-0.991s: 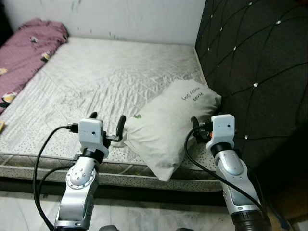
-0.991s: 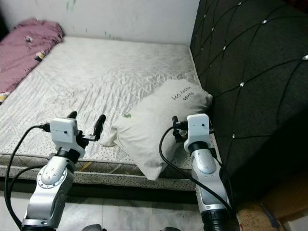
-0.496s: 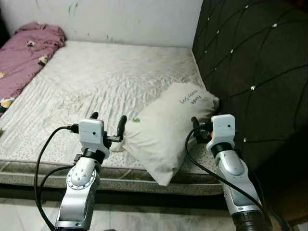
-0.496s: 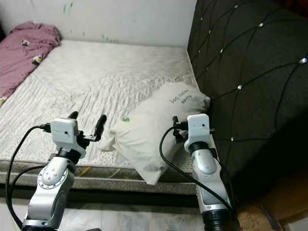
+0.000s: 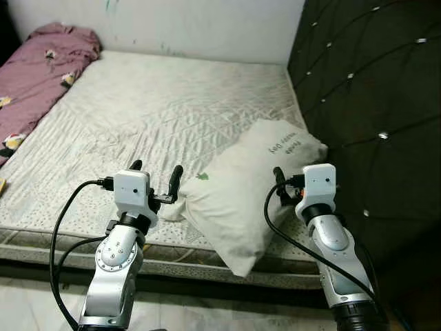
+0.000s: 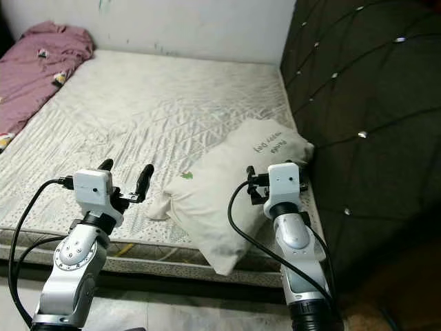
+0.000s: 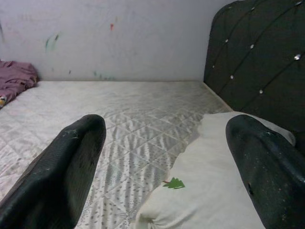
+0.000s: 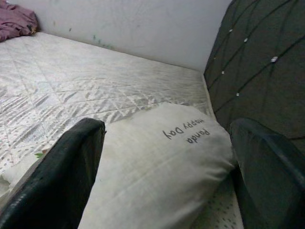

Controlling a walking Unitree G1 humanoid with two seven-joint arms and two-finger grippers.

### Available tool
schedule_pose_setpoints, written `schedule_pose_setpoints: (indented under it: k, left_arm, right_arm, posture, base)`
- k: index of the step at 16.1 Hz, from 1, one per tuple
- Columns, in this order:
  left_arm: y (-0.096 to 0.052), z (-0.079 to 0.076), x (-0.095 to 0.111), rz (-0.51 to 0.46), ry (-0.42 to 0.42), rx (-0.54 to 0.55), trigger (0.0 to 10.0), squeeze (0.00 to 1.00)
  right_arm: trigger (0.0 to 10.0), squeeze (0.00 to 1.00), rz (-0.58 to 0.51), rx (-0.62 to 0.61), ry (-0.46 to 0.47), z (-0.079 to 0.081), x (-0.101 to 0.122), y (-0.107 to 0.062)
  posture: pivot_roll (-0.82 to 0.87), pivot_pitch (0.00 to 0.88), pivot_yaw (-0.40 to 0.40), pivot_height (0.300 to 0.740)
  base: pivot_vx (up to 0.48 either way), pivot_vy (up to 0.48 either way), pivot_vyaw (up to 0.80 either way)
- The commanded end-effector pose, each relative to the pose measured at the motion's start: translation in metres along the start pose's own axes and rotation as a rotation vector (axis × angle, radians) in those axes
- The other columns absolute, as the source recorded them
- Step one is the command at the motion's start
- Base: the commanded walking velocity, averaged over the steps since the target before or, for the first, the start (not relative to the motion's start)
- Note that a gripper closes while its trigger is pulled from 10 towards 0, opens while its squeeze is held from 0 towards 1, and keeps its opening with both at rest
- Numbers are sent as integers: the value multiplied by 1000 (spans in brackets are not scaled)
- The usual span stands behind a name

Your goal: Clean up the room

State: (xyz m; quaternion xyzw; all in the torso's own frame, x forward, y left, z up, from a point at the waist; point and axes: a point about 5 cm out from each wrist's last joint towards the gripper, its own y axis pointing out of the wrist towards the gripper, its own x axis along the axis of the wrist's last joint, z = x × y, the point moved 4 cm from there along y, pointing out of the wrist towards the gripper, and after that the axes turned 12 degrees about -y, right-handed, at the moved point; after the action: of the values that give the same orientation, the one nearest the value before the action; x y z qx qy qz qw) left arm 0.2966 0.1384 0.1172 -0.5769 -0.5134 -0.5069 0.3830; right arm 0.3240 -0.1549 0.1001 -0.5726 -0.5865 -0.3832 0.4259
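Black fingers of my left gripper [image 5: 156, 175] and right gripper [image 8: 167, 181] stand spread apart, holding nothing, flanking the pillow [image 5: 251, 194]. I should pinch its soft, baggy cream cloth at both corners. It slumps over the quilted mattress [image 5: 151, 117] edge beside the tufted headboard [image 5: 372, 103].

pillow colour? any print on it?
White pillow with dark "Happy Day Panda" lettering and a small green mark. Lettering shows best in the right wrist view.
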Motion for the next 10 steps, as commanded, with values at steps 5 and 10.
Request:
schedule_pose_setpoints:
  k: [5, 10]
  left_arm:
    - [-1, -3, 3, -12, -7, -10, 10000, 0]
    - [0, -5, 3, -11, -14, -20, 10000, 0]
  right_arm:
    - [10000, 0, -12, 5, 0, 0, 5, 2]
    - [10000, 0, -11, 5, -2, -1, 5, 2]
  posture:
    - [-19, 0, -28, 740]
    - [-21, 0, -29, 740]
  base:
    - [320, 0, 0]
    - [374, 0, 0]
